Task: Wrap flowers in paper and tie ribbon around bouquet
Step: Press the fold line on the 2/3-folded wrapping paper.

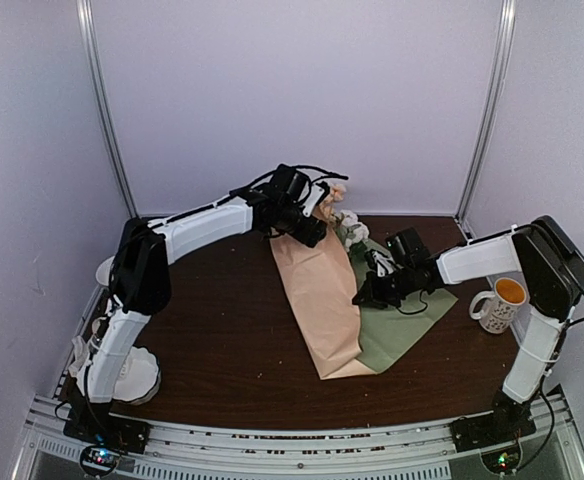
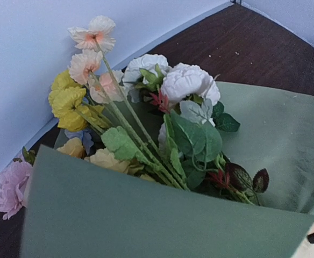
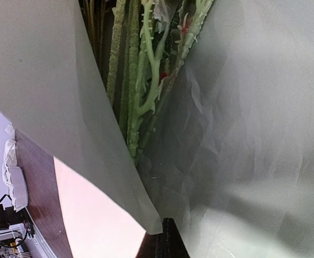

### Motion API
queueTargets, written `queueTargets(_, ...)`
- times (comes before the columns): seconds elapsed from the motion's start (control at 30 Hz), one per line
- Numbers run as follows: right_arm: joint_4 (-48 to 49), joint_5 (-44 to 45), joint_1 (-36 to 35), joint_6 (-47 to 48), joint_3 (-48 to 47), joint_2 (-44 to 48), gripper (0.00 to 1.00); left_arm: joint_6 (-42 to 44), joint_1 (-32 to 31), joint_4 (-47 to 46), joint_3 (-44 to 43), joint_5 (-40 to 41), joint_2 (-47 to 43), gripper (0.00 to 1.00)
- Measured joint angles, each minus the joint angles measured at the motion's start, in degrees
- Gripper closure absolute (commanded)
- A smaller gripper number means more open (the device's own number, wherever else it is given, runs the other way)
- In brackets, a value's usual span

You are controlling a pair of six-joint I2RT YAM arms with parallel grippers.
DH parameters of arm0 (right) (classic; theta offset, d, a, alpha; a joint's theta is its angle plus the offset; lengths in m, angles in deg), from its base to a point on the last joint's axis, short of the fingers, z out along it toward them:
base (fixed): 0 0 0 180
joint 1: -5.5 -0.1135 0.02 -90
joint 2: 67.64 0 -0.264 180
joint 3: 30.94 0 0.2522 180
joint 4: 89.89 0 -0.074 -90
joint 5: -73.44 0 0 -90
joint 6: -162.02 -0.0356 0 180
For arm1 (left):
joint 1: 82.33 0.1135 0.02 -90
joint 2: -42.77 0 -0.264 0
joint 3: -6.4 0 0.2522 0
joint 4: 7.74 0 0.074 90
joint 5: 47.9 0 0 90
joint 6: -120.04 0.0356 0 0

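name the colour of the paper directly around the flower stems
The paper is sage green, clearest in left wrist view.

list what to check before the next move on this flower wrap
1. right gripper shut on the green paper edge: ok
2. paper flap held up over the stems, not crushing them: ok
3. flowers lying on the green paper, heads past its edge: ok
4. left gripper near the blossoms, open or shut: part open
5. wrap closed on both sides: not ok, the green paper's right part lies flat
6. mug apart from the paper: ok
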Motion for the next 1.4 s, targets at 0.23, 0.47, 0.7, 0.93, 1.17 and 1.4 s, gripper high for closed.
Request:
queueTargets(0.23,-0.85,-1.44,0.0,0.83,0.17,0.02,1.0,-1.33,0.11,-1.79,-6.78,1.51,7.78,0.26)
queueTargets(0.47,-1.92,-2.19,0.0,1.22,1.09,0.02,1.0,-2.19,-0.55,-2.62,-7.43,1.05,10.32,0.23)
queueTargets(0.7,-2.8,-2.91,0.04,1.62,3.15,1.38,1.0,-2.1,-2.62,-2.67,-7.56,1.25,10.51,0.23)
queueTargets(0.93,-3.45,-3.04,1.62,2.32,3.19,1.66,1.0,-0.5,-3.52,-1.64,-5.35,0.22,8.35,0.33)
queueTargets(1.17,-3.41,-3.28,2.97,2.32,1.46,0.15,1.0,8.72,-8.04,-1.27,14.64,-0.11,-9.64,0.5)
queueTargets(1.4,-2.34,-3.45,3.15,2.03,0.96,-2.14,1.0,16.87,-18.8,0.02,21.14,-4.76,-14.73,0.56)
